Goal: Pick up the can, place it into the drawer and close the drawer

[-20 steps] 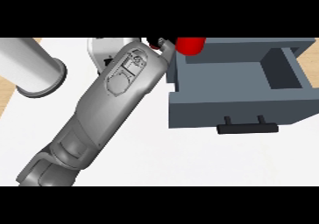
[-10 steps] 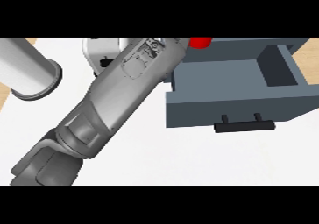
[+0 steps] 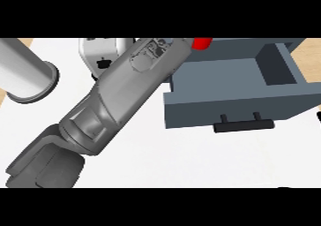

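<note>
Head view: the red can (image 3: 201, 42) peeks out over the open drawer (image 3: 235, 90)'s back-left corner. The left hand itself is hidden, so can't tell its grip. Carry step; next it needs lowering inside the drawer on the tabletop (image 3: 189, 154).

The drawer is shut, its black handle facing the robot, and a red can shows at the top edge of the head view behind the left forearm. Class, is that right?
Not quite. The head view shows the drawer pulled open, its inside visible, not shut. The rest stands: its black handle faces the robot, and the red can shows at the top edge behind the left forearm.
</note>
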